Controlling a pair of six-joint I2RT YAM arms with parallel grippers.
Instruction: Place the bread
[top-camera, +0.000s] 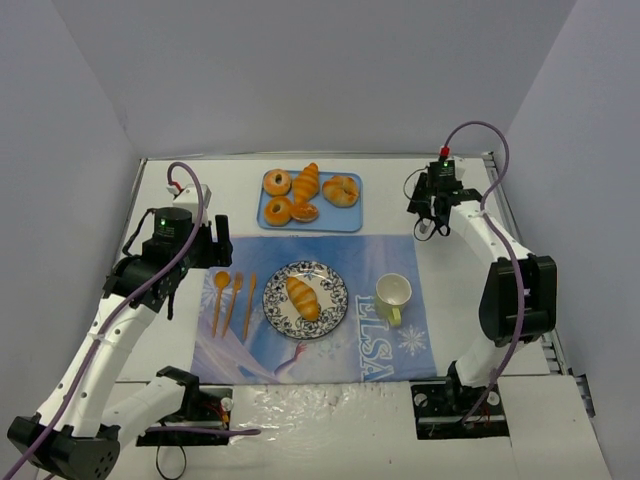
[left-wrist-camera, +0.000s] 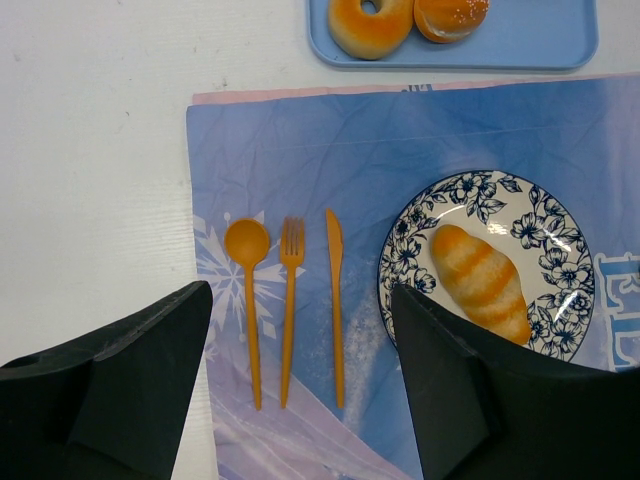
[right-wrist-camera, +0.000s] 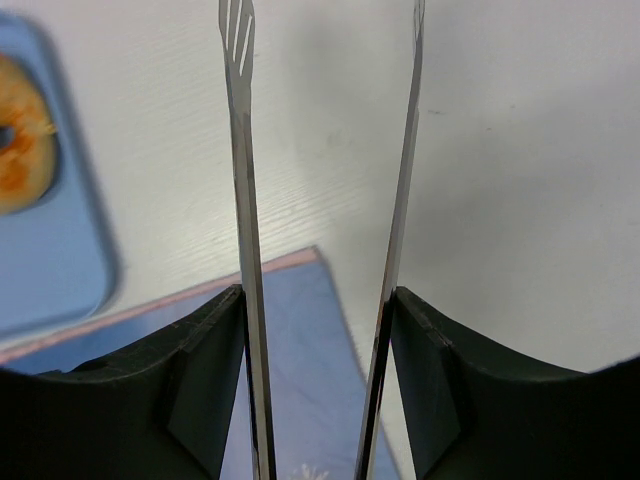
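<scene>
From my station I note a white table (top-camera: 390, 190) enclosed on three sides by plain panels: a back wall (top-camera: 320, 70), a left wall (top-camera: 55, 150) and a right wall (top-camera: 590, 130). All three are pale grey with a faint violet cast and unmarked. The tabletop is matte, and I see small specks on it in the wrist views. Its near strip (top-camera: 330, 415) looks glossy and wrinkled. Lighting is even and diffuse, and shadows are soft.

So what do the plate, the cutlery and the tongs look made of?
The plate looks like glazed ceramic or melamine: glossy highlights over a blue floral print. The spoon, fork and knife look like matte orange plastic, uniformly coloured. The tongs in the right claw look like thin polished metal, grey with a slotted tip.
</scene>
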